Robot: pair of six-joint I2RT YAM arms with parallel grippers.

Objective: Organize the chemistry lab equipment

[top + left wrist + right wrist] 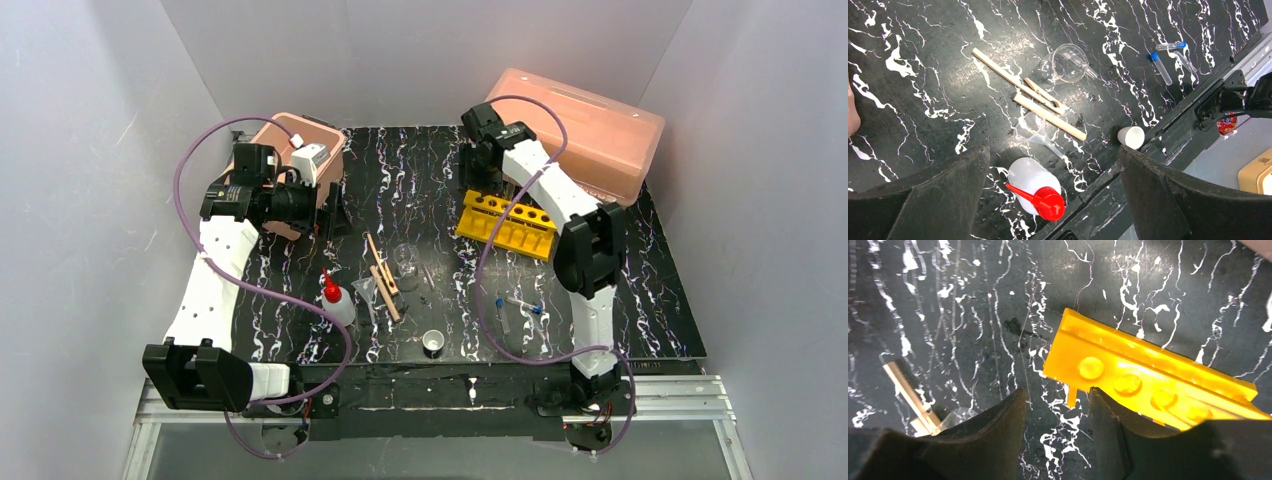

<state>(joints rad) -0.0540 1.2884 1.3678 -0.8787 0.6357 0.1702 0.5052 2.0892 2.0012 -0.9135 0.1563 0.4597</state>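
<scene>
Rack: the yellow rack [505,222] sits right of centre in the overhead view, just in front of the pink lidded box [590,130]; no tube stands in it.
Right pincer: the right gripper [1058,395] hangs over the rack's left end with its fingers partly apart. A small yellow leg of the rack shows well below the empty gap, and nothing looks pinched.
Left pincer: the left gripper [1051,152] is spread wide and holds nothing, beside the open pink bin [300,135] at upper left.
Loose items: squeeze bottle [338,303], wooden clamps [383,275], beaker [405,260], white cup [433,343] and blue-capped tubes [520,308] are scattered lower centre.
Step in hand: probably settling the rack before the tubes go in.
Doing it well: keep the fingers clear of the rack, then check that it rests flat.
Right wrist view only: the leg below the fingers, which the arm hides from overhead.
Left wrist view: a clear funnel [1030,130] touching the clamps, also seen from overhead.
</scene>
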